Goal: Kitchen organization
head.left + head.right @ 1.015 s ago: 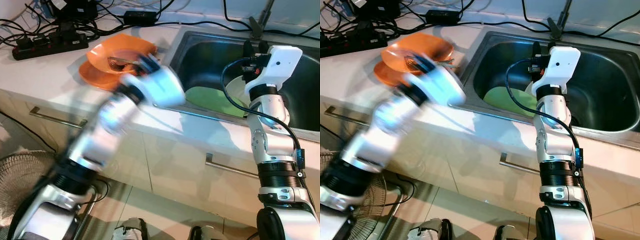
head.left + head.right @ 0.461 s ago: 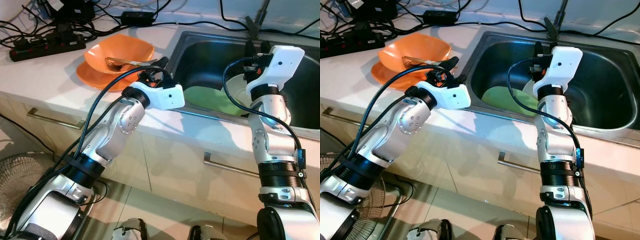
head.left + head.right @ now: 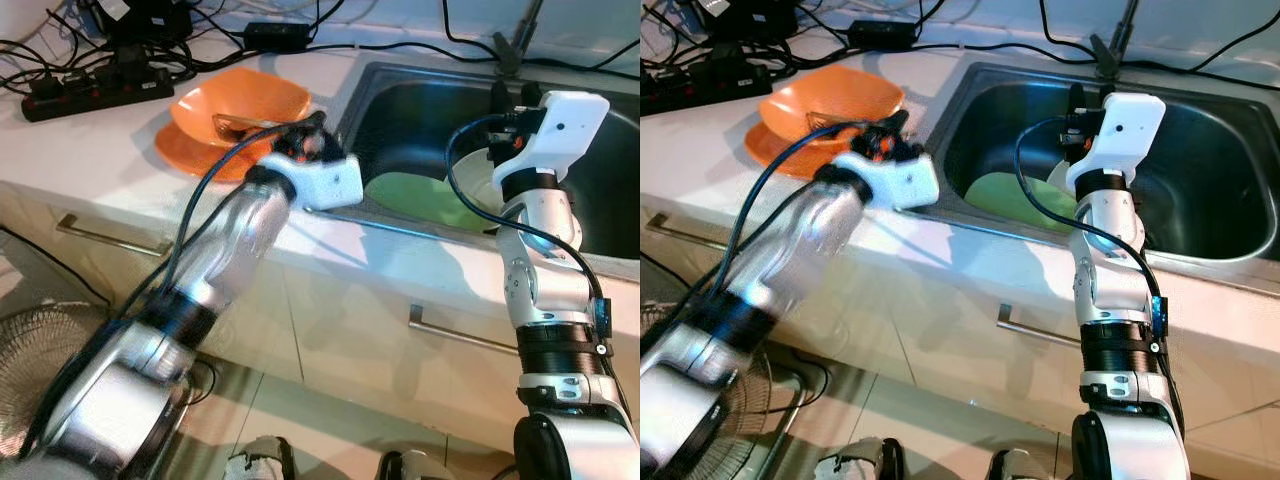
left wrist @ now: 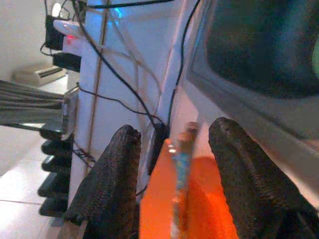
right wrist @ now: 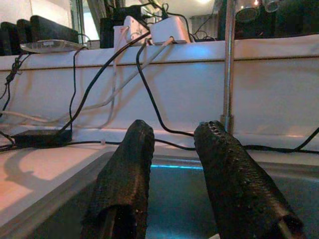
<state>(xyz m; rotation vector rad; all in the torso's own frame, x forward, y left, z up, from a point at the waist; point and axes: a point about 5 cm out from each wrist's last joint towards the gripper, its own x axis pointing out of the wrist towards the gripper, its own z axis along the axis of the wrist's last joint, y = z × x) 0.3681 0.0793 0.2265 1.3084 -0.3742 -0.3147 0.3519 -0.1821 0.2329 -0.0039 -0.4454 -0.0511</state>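
Note:
An orange bowl rests on an orange plate on the white counter, left of the sink. A metal utensil lies in the bowl. My left gripper hovers at the bowl's right rim, open. In the left wrist view the utensil and orange bowl lie between its fingers, untouched. My right gripper is held about level over the steel sink, open and empty. A green plate and a white dish lie in the sink.
A black power strip and tangled cables run along the counter's back. A faucet stem rises behind the sink. Cabinet drawers with metal handles lie below the counter. A floor fan stands at the lower left.
My left arm swung, pulled back to the counter edge by the sink, and now reaches to the bowl's rim again, blurred. The right arm has stayed put.

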